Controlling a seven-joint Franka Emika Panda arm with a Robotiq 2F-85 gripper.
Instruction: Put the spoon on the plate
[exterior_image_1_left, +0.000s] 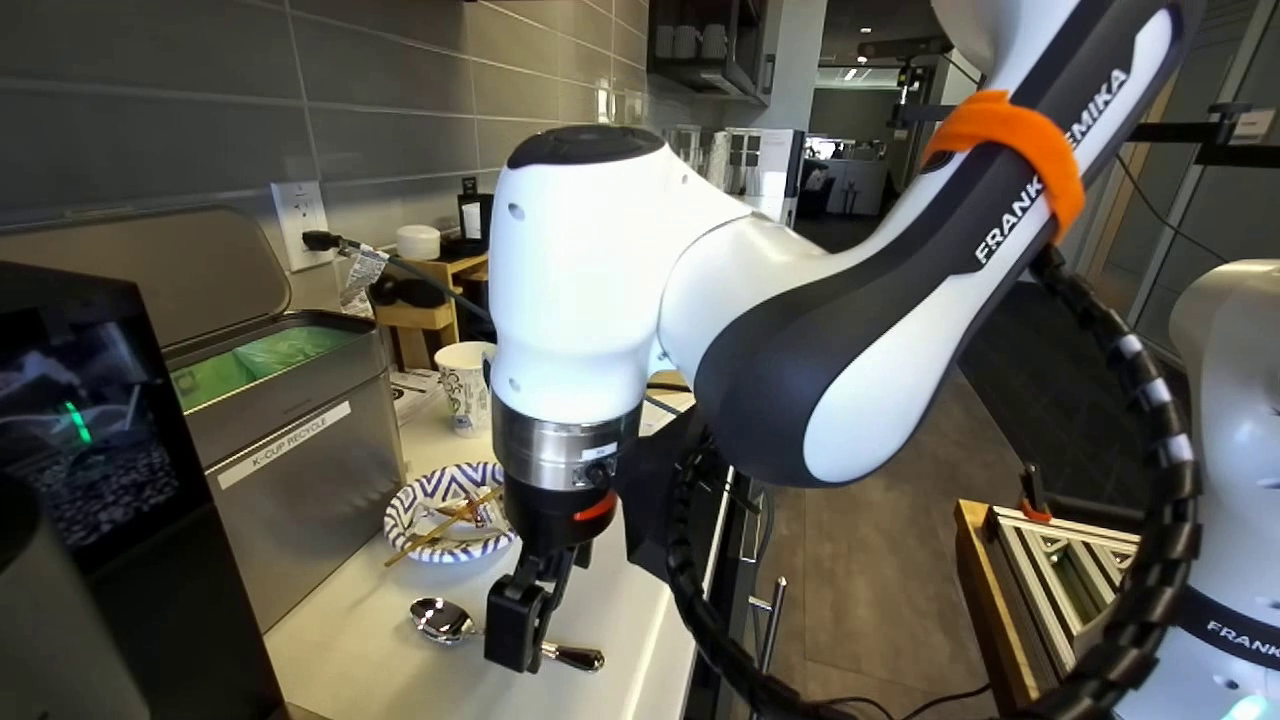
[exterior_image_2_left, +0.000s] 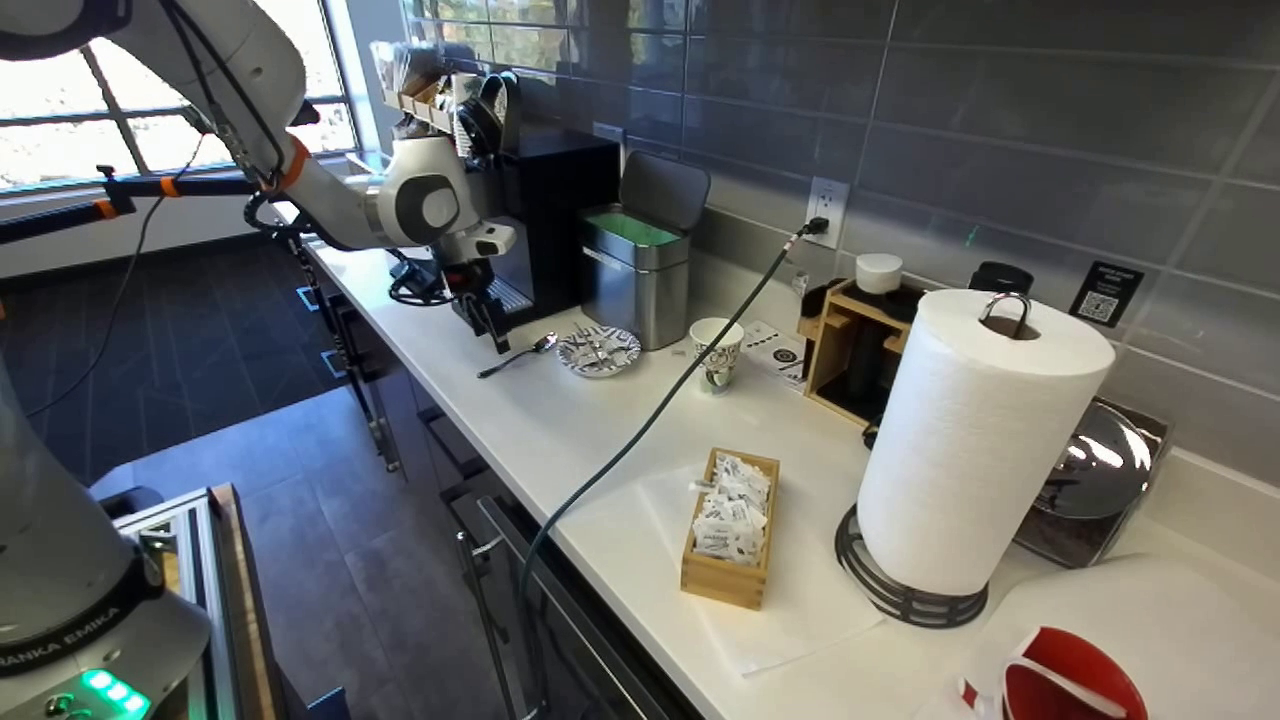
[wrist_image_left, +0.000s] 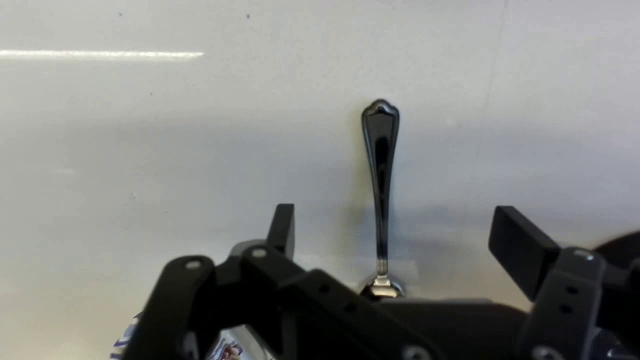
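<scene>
A metal bin (exterior_image_2_left: 640, 300), lid raised, stands near the back edge of the counter (exterior_image_2_left: 550, 430), between a black machine (exterior_image_2_left: 560, 190) and a paper cup (exterior_image_2_left: 725, 372); a cord (exterior_image_2_left: 692, 374) slants from the wall outlet (exterior_image_2_left: 830, 193) past the front edge. Farther along are a box of packets (exterior_image_2_left: 725, 582) and a paper towel roll (exterior_image_2_left: 985, 450). The spoon (wrist_image_left: 382, 190) lies on the counter, handle toward the front edge, bowl toward the back edge and near the plate (exterior_image_1_left: 462, 550). Over it the gripper (wrist_image_left: 395, 236) stands with fingers spread wide, one at each side of the handle in the wrist view, both apart from it. White counter shows between handle tip and front edge, and a narrow strip between bowl and plate. A finger hides the spoon's middle in an exterior view; in the wrist view most of bowl and plate is covered; scraps (exterior_image_1_left: 486, 514) on the plate are hard to make out, a red thing (exterior_image_2_left: 1085, 655) is cut off, and how high the fingertips stand I cannot tell
</scene>
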